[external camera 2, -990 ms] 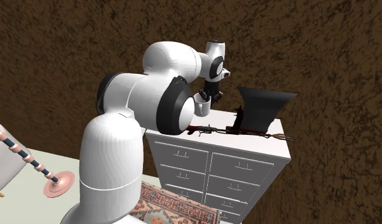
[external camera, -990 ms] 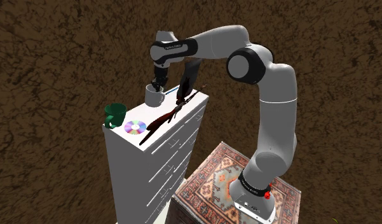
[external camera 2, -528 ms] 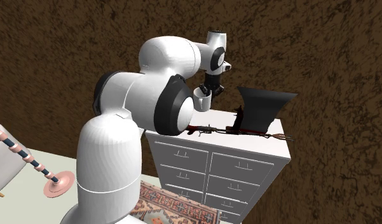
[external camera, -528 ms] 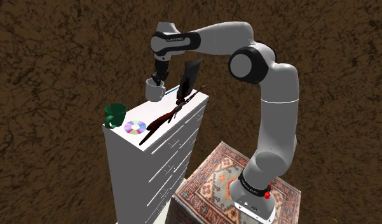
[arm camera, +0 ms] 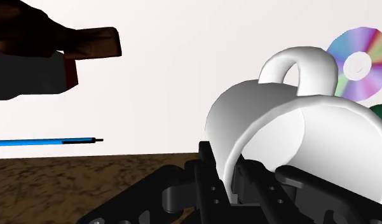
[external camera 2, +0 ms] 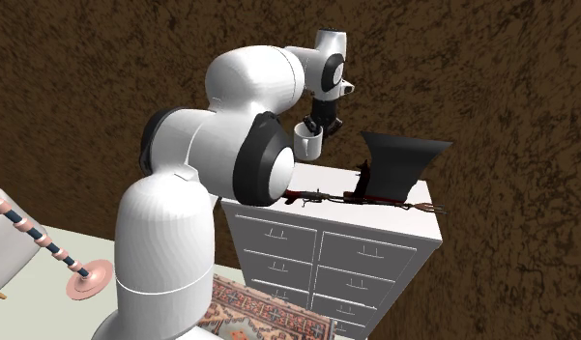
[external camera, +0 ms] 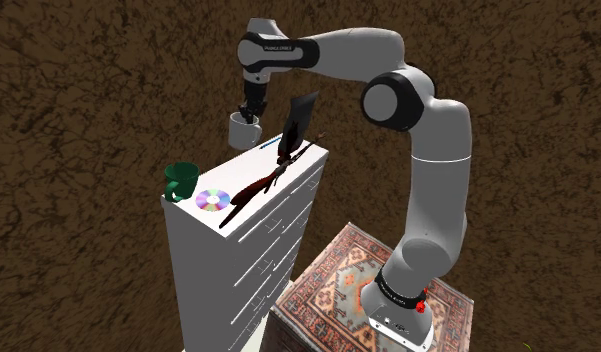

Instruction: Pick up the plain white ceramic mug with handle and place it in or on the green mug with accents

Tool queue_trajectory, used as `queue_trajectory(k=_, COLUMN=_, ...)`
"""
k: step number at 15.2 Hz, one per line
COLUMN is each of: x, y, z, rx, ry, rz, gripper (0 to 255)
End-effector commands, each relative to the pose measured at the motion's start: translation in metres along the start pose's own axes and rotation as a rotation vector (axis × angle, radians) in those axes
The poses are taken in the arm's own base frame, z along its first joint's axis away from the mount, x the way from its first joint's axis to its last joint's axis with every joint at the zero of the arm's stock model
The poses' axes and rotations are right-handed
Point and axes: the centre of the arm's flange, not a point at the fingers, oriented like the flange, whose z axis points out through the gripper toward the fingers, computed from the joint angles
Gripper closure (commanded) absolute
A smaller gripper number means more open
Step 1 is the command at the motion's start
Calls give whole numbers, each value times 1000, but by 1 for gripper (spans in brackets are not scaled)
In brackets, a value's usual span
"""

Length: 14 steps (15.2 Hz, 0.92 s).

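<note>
Higher than a second ago, the white mug (external camera: pixel 244 131) hangs clear of the dresser (external camera: pixel 250 245) top, lifted, I judge, so it can pass over what lies there. The tool (external camera: pixel 249 113) is clenched on the mug's rim, one finger inside the wall and one outside, so the body hangs just below it. The green mug (external camera: pixel 180 180) stands well below and aside of the tool, beyond the disc (external camera: pixel 213 198); a carry across likely follows.
</note>
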Motion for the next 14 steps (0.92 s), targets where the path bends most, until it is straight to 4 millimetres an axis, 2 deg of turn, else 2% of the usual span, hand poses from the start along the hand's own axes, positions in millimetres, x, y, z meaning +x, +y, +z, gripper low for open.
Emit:
queue_trajectory(k=1, x=-1, y=0, z=-12, rx=0, ry=0, rz=0, gripper=255)
queue_trajectory(k=8, x=0, y=0, z=-46, rx=0, ry=0, rz=0, gripper=255)
queue_trajectory(k=14, x=1, y=-79, z=-51, rx=0, ry=0, rz=0, gripper=255)
